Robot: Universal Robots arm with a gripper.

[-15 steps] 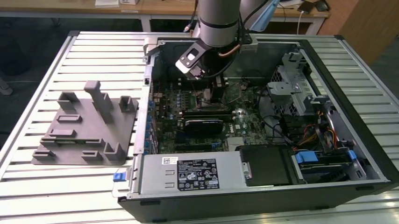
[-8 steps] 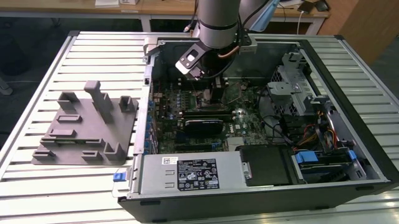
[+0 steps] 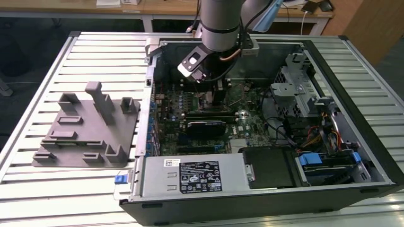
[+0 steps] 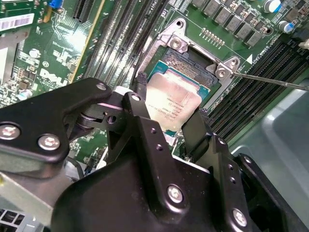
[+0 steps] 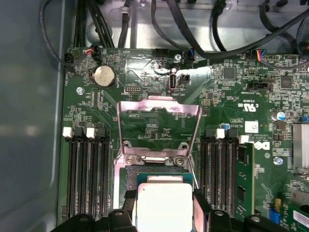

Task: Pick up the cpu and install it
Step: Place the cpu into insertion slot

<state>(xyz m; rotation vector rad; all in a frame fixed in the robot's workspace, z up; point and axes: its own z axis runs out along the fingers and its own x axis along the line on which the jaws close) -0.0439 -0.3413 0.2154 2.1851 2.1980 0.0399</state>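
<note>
1. Silver metal tops the cpu [image 4: 176, 101], a flat square chip with faint print on its lid and a thin green rim at its edges.
2. In both wrist views it is seen clamped between the black fingers [image 4: 141, 92] of the gripper [image 4: 170, 104], so the pincer is judged clenched on it.
3. Pick-up is judged done: the chip is held directly over the motherboard socket [image 4: 193, 67], whose load plate [image 5: 159, 121] is swung open.
4. Whether it is seated cannot be told. It is not released and the plate is not closed, so installing is judged unfinished.
5. At the upper centre of the exterior view, the arm [image 3: 221, 23] is reached into the open computer case [image 3: 252, 210].
</note>
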